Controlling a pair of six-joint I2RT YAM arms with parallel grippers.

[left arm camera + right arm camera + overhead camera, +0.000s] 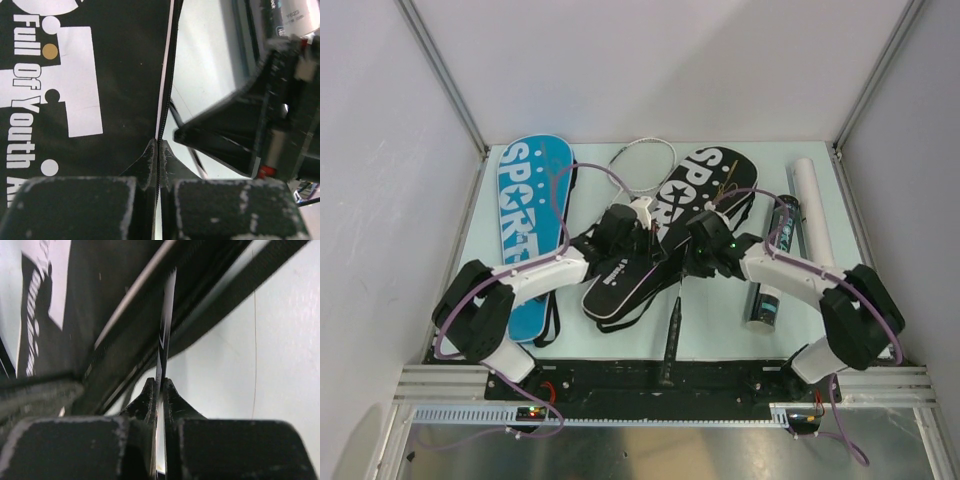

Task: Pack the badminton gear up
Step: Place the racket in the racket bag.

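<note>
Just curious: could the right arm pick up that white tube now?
Probably not yet: the right claw is shut on the racket shaft beside the black bag. The white tube itself lies uncovered on the right, so once freed it looks reachable.

I work in a lab-style robot test cell, no home or shop: plain white panel walls (650, 60) framed by aluminium posts (441, 75), a pale table (720, 330), a slotted aluminium rail (440, 385) at its near edge, my arm bases (515, 362) bolted there, purple cables (561, 215) hanging exposed.

Left tool (158, 150) and right tool (161, 387) pinched tight.
</note>
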